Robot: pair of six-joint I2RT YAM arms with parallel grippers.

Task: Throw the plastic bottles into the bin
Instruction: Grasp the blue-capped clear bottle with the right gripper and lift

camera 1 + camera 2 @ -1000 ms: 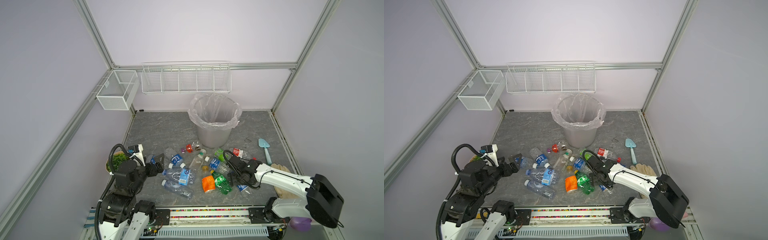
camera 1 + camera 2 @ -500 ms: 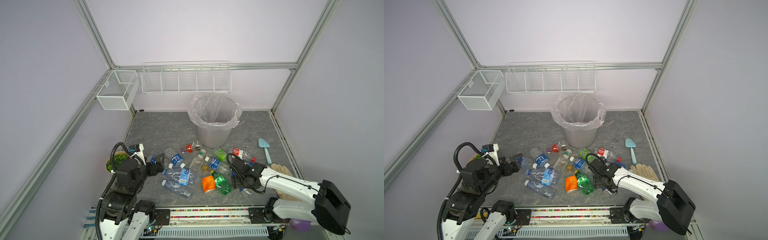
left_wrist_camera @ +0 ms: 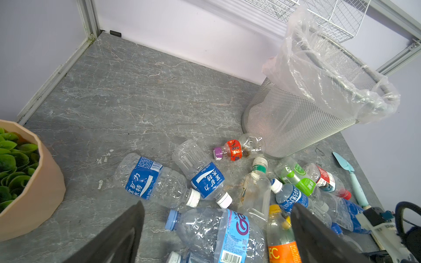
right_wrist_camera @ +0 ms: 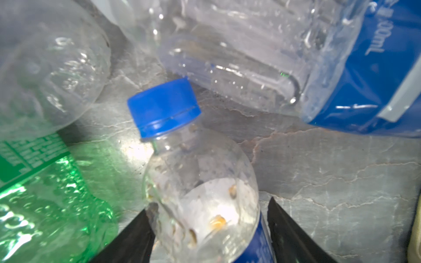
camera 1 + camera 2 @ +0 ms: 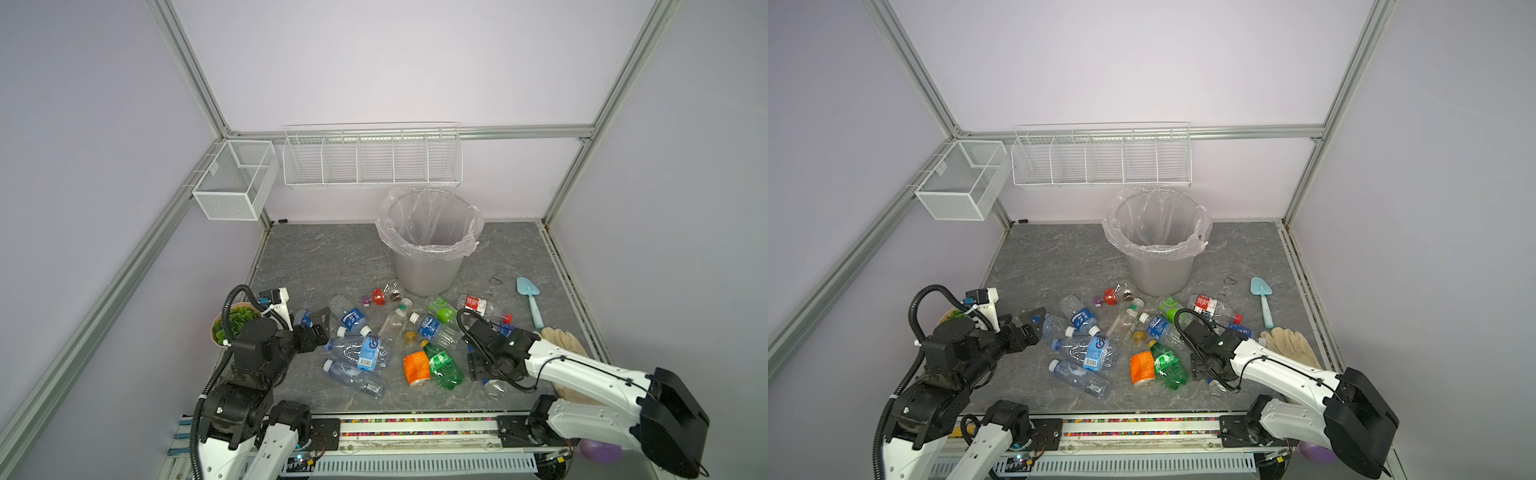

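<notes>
Several plastic bottles (image 5: 361,351) lie scattered on the grey floor in front of the bin (image 5: 428,249), a grey mesh bucket lined with a clear bag, seen in both top views (image 5: 1158,249) and the left wrist view (image 3: 296,118). My right gripper (image 5: 478,370) is low at the pile's right edge. In the right wrist view it (image 4: 208,205) straddles a clear blue-capped bottle (image 4: 200,182); one finger touches it, the other stands a little off. My left gripper (image 5: 322,324) hangs wide open over the pile's left side, above a large blue-labelled bottle (image 3: 216,232), holding nothing.
A potted plant (image 5: 232,328) stands at the left arm's side. A light-blue trowel (image 5: 530,299) and beige gloves (image 5: 565,345) lie on the right. White wire baskets (image 5: 372,160) hang on the back and left walls. Green (image 4: 45,193) and blue-labelled (image 4: 364,79) bottles crowd the right gripper.
My right gripper has moved toward the front edge, staying low over the blue-capped bottle, its jaws narrowing around it. The left arm has barely shifted and stays open.
</notes>
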